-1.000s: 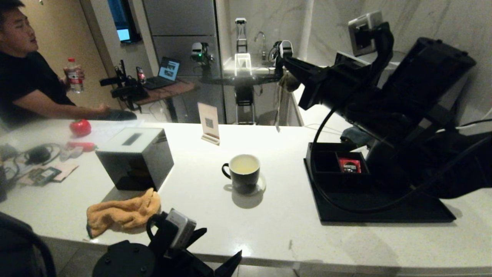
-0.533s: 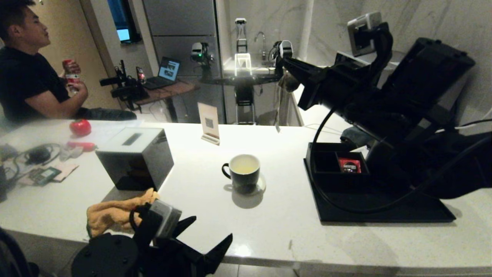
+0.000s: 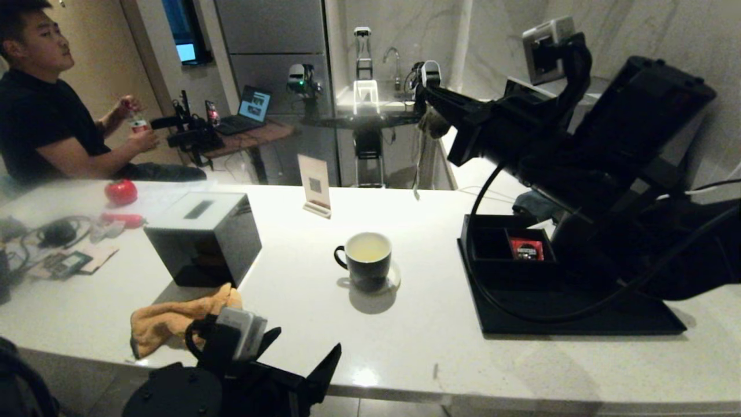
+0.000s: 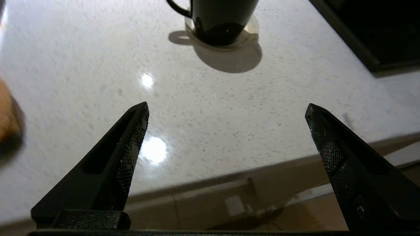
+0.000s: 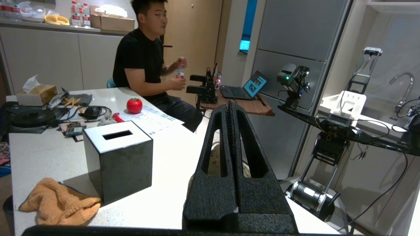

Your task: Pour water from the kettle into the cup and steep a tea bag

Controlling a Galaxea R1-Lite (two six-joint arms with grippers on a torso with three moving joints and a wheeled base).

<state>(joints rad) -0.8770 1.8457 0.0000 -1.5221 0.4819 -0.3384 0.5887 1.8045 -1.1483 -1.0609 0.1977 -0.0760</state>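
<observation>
Head view shows the cup (image 3: pixel 364 259) already filled — pouring looks done. The right gripper (image 3: pixel 421 87), raised beyond it, seems to clench the tea bag (image 3: pixel 432 123); the left gripper (image 4: pixel 226 137) gapes empty — steeping remains.

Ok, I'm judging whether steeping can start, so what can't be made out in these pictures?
Kettle: in no view; the right arm blocks the head view's right side.
Tea bag: small and dim in the head view, hanging from the right gripper; details lost.
Cup: rim cut off by the left wrist view's edge.
Black box: partly behind the arm.
</observation>
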